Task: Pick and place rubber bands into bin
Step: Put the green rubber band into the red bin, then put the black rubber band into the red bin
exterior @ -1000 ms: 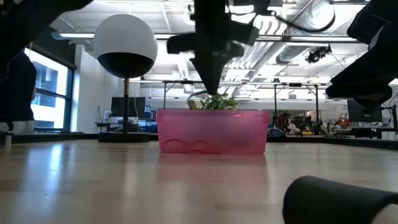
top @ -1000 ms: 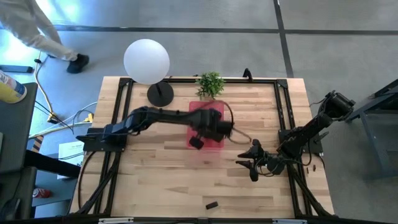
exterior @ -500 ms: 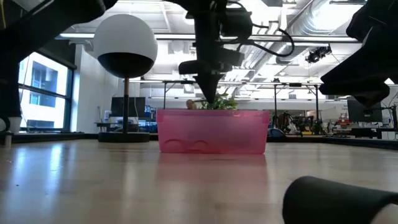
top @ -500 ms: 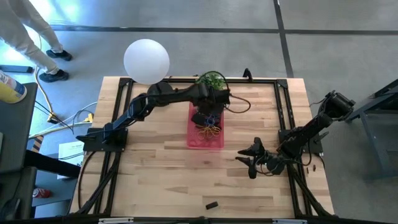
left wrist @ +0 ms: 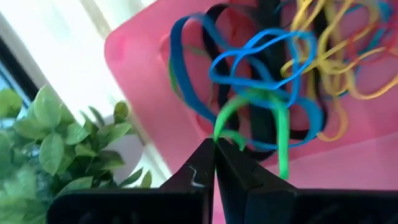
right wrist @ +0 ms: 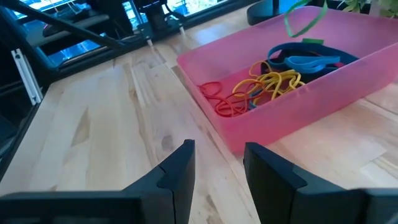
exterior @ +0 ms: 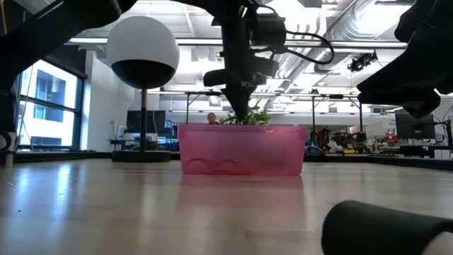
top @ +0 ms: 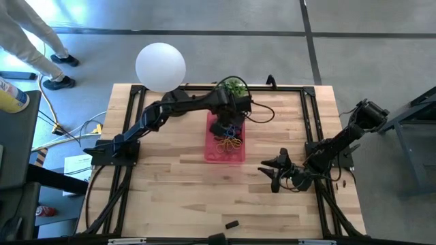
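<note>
From my overhead feed I've got the wooden bench (top: 170, 184), with a white globe lamp (top: 161, 66) on a black base at the back left. A small green potted plant (top: 234, 87) sits mid back edge. A little black block (top: 231, 224) lies near the front edge. Someone's legs (top: 42, 41) are on the floor top left, plus a yellow container (top: 10, 94).

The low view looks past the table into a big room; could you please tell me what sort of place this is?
Probably an open-plan lab or workshop: exposed ducts run along the ceiling, rows of benches with monitors fill the background, and the wooden table carries two arms on a black frame.
</note>
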